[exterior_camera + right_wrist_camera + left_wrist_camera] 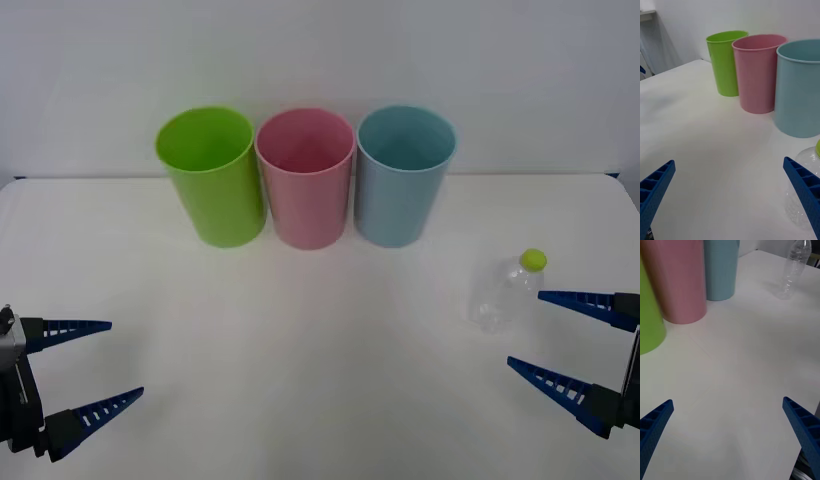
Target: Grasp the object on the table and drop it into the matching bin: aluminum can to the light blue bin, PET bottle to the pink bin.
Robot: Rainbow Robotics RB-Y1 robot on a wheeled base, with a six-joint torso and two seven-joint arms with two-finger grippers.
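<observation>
The PET bottle (505, 290) stands upright on the table (300, 350), near the right end effector (548, 335), whose fingers are spread wide and empty, just beside the bottle. Bring it forward so the bottle's clear body sits squarely between the fingers, then close gently; the thin plastic probably crumples. The pink bin (305, 175) waits in mid-row. The left end effector (95, 365) idles, fingers apart.

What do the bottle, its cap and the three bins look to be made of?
Bottle: thin clear plastic, glossy, see-through and ridged. Cap: opaque yellow-green, likely plastic. Green bin, pink bin and blue bin: smooth opaque plastic by the look, with a soft sheen and thin rims.
</observation>
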